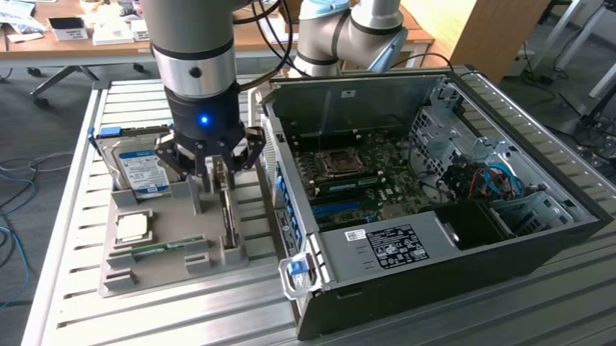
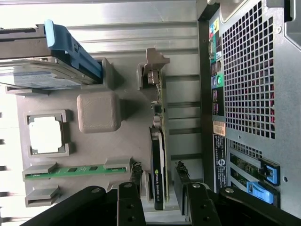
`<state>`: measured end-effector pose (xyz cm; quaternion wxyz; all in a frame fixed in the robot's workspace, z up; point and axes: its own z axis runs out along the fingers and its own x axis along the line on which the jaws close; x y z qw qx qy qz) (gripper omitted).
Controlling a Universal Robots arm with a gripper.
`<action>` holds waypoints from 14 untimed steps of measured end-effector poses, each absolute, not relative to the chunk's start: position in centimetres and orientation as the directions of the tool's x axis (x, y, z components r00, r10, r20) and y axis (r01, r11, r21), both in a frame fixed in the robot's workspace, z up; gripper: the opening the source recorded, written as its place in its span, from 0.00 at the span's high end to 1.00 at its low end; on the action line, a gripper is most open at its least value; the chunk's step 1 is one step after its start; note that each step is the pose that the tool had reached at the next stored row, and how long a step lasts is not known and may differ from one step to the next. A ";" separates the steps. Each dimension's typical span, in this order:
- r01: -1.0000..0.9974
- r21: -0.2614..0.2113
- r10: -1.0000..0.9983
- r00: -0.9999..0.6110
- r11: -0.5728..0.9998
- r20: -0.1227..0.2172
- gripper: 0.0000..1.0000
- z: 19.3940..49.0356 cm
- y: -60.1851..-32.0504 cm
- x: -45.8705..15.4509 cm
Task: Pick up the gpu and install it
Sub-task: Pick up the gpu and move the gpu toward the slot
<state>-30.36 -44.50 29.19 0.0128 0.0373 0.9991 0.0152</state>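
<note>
Claw (image 2: 158,170): fingers apart, one on each side of the gpu (image 2: 158,141), not squeezing it yet.
gpu place: standing on its edge in a slot of the grey tray (image 2: 127,136), so the claw fits around it.
Computer case (image 1: 553,184): open, just beside the tray.

Bright, even daylight fills the scene. Glare whitens the slatted table (image 2: 136,33) beside the hard drive (image 2: 37,70); the gripper (image 2: 158,170) stands dark against the pale tray (image 2: 94,153), and soft shadow lies inside the computer case (image 1: 433,288).
</note>
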 end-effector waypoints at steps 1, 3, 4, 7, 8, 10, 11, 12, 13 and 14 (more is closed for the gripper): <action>0.074 0.031 0.075 -0.997 0.997 -0.024 0.58 29.1 -44.5 -30.4; 0.074 0.031 0.075 -0.997 0.997 -0.024 0.58 28.9 -44.5 -30.4; 0.074 0.031 0.075 -0.997 0.997 -0.024 0.58 28.8 -44.5 -30.4; 0.074 0.031 0.075 -0.997 0.997 -0.024 0.58 28.8 -44.5 -30.4; 0.074 0.031 0.075 -0.997 0.997 -0.024 0.58 28.8 -44.5 -30.4; 0.074 0.031 0.075 -0.997 0.997 -0.024 0.58 28.8 -44.5 -30.4; 0.074 0.031 0.075 -0.997 0.997 -0.024 0.58 28.8 -44.5 -30.4; 0.074 0.032 0.075 -0.997 0.997 -0.025 0.58 28.7 -44.5 -30.4; 0.074 0.032 0.075 -0.997 0.997 -0.025 0.58 28.7 -44.5 -30.4; 0.074 0.031 0.075 -0.997 0.997 -0.024 0.58 28.6 -44.5 -30.4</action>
